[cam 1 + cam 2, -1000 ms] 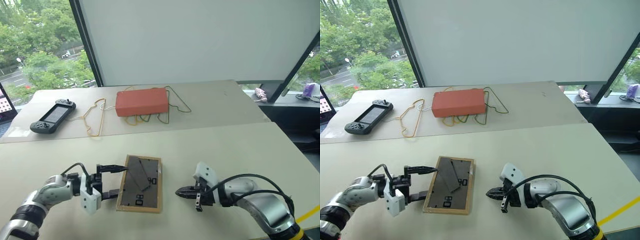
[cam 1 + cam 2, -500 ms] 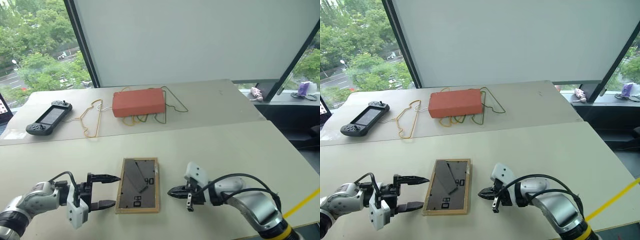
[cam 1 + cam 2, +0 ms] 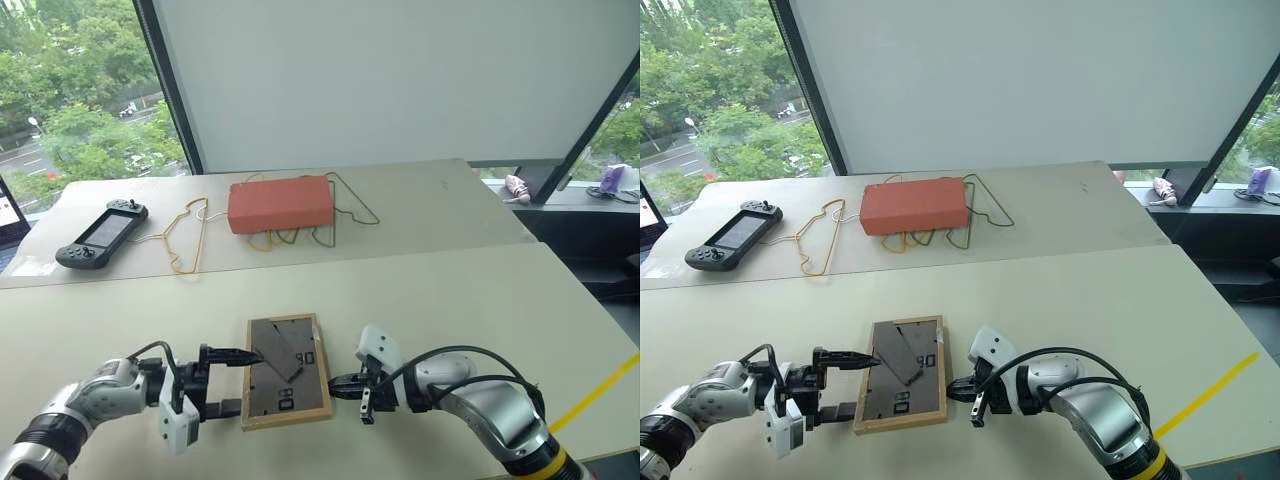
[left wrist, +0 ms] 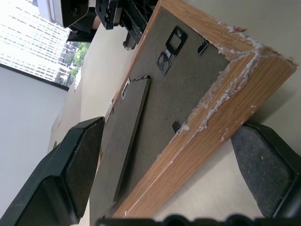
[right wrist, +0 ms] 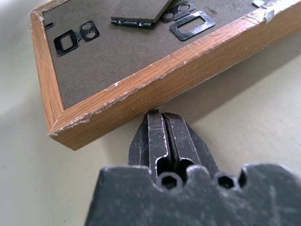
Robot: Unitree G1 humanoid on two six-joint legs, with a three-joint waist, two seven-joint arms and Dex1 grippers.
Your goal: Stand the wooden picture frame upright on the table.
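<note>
The wooden picture frame (image 3: 288,371) lies face down on the beige table (image 3: 460,290), its dark back and fold-out stand (image 3: 283,355) turned up. My left gripper (image 3: 249,381) is open at the frame's left side. The left wrist view has its two fingers (image 4: 77,169) either side of one frame edge (image 4: 221,89). My right gripper (image 3: 336,383) is shut and empty. In the right wrist view its tip (image 5: 157,117) touches the frame's wooden side edge (image 5: 155,77).
An orange-red box (image 3: 283,203) sits on wire hangers (image 3: 190,236) on the far table. A black game controller (image 3: 103,232) lies at the far left. The table top runs on below both grippers.
My right gripper has slid left until its shut tip meets the frame's right edge. My left gripper has come back in around the frame's left side. The frame has turned slightly.
</note>
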